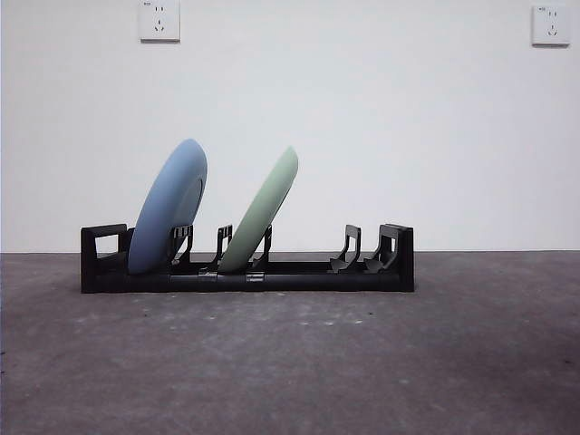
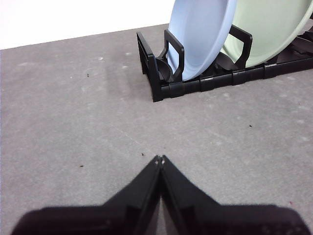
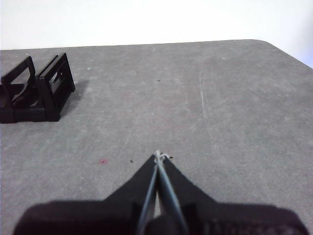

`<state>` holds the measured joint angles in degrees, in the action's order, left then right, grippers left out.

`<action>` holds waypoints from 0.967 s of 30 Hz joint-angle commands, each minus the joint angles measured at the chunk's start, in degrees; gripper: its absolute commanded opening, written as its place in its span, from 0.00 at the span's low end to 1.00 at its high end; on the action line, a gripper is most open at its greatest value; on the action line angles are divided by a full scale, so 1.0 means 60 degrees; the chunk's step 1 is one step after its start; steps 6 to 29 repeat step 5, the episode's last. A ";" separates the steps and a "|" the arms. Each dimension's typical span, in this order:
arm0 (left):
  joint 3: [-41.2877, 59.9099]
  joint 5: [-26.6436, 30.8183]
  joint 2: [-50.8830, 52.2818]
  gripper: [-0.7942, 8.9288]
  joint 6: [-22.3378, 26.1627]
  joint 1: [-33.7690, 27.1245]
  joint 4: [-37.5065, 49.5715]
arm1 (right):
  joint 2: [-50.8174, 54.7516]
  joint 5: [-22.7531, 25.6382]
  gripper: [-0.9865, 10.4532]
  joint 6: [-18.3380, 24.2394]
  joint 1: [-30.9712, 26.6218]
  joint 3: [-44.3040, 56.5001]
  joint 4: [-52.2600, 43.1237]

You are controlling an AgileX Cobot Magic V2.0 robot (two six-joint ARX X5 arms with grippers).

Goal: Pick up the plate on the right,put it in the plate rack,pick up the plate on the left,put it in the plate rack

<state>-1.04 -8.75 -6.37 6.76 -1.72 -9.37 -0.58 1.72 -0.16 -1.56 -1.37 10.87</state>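
Grey, speckled tabletop [image 1: 290,362] runs back to a plain white wall [image 1: 362,118] that carries two white wall sockets [image 1: 159,20], one toward each upper corner of the front view.

Above that surface the left gripper [image 2: 160,159] hangs with its two black jaws pressed together tip to tip, holding nothing, over bare table. Beyond its tips stands one end of the plate rack [image 2: 166,73], well apart from the gripper. The right gripper [image 3: 157,155] likewise has its jaws closed against each other with nothing between them, and it sits over open table; the other end of the rack shows well off to one side of it. Neither arm appears in the front view.

Outward from the grippers, the plate rack [image 1: 299,281] lies long and low across the middle of the table, black, with upright dividers along its length. Two plates stand in it on edge. The blue plate [image 1: 170,204] sits in a slot near the rack's left end as the front camera sees it, and leans to the right. The green plate [image 1: 265,210] sits a few dividers farther along, near the middle, also leaning right, more steeply tilted than the blue one. The two plates are apart in the front view. The dividers at the rack's right end hold nothing.
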 commanded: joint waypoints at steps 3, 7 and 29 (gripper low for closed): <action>0.0087 -0.0047 -0.0004 0.08 -0.0091 -0.0022 0.0062 | 0.0015 0.0044 0.09 0.0051 -0.0004 0.0095 -0.0062; 0.0087 -0.0047 -0.0004 0.08 -0.0087 -0.0022 0.0062 | 0.0015 0.0040 0.09 0.0051 -0.0004 0.0095 -0.0062; 0.0087 -0.0047 -0.0004 0.08 -0.0087 -0.0022 0.0062 | 0.0015 0.0040 0.09 0.0051 -0.0004 0.0095 -0.0062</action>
